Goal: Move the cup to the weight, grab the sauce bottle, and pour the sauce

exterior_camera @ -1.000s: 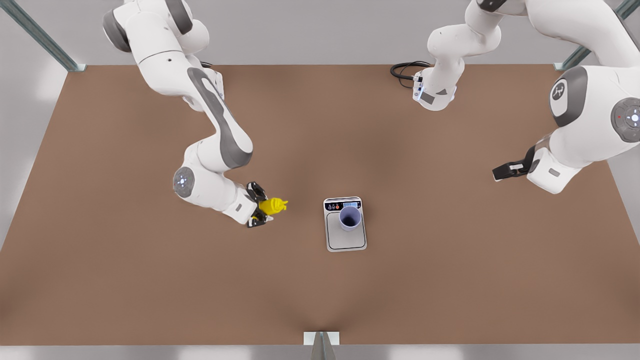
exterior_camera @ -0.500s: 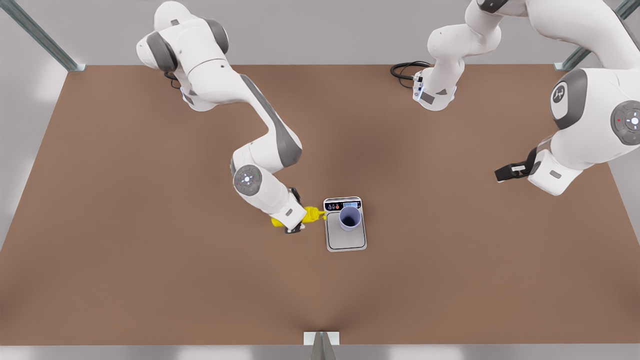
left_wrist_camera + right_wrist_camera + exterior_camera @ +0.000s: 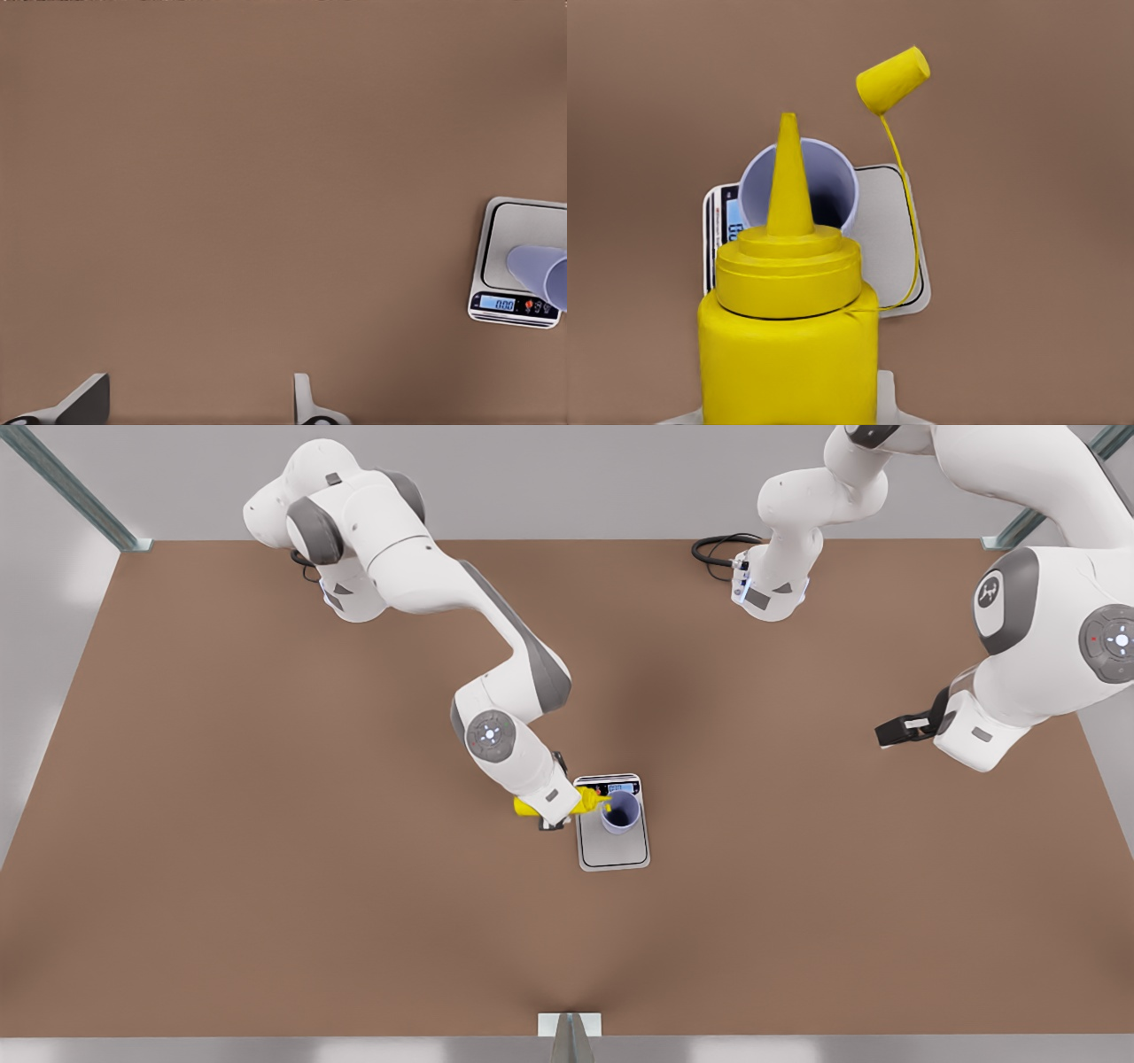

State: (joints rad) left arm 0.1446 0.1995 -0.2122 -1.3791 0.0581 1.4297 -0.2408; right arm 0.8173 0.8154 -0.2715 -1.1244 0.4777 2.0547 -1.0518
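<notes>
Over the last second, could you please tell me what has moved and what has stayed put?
The right gripper, shut on the bright yellow squeeze sauce bottle, carried it toward the front view's right across the brown table until its nozzle reached the rim of the pale lavender cup. The cup stayed on the white-edged scale. The left gripper, open, waited at the front view's right.

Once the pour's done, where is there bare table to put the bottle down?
Bare table lies all around. Crowded only at the weight, where the cup stands and the right gripper holds the sauce bottle. The left gripper waits apart.
</notes>
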